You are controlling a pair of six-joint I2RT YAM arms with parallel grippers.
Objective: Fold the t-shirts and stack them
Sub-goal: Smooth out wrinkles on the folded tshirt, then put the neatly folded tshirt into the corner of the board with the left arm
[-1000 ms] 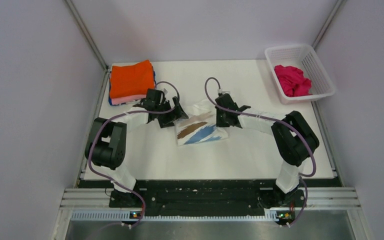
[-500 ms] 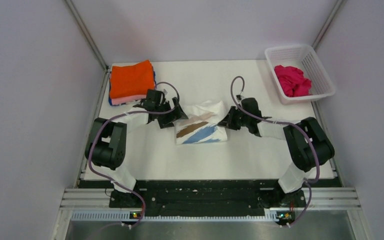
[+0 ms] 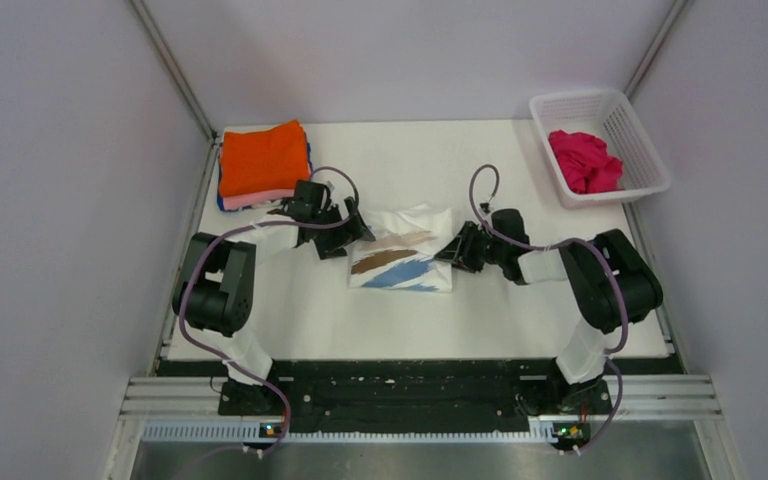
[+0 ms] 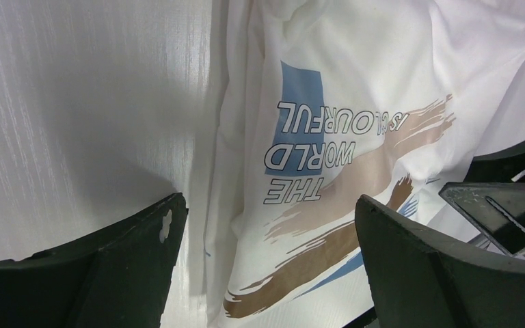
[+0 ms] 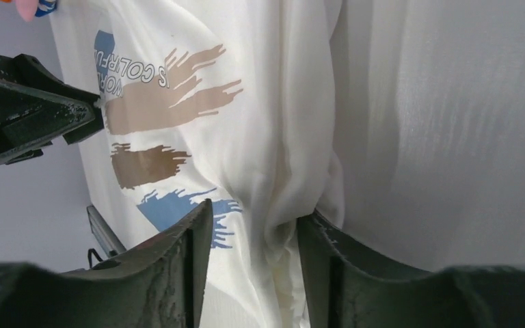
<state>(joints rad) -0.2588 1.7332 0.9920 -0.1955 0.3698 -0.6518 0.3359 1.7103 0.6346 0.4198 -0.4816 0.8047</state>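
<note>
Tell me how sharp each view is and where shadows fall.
Top external: even light, sharp. Left wrist: printed t-shirt lettering crisp; dark shadow on the table beside it. Right wrist: folds sharp, shaded crease between the fingers.

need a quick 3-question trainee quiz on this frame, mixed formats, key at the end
1. Multiple choice: what colour is the shirt in the basket? A. orange B. magenta C. white
2. True or false: the left gripper is clamped shut on the printed shirt.
3. Fill in: the top shirt of the folded stack in the far left corner is ____.
Key: 1 B. 2 False, its jaws stand wide open at the printed shirt's edge. 3 orange.
</note>
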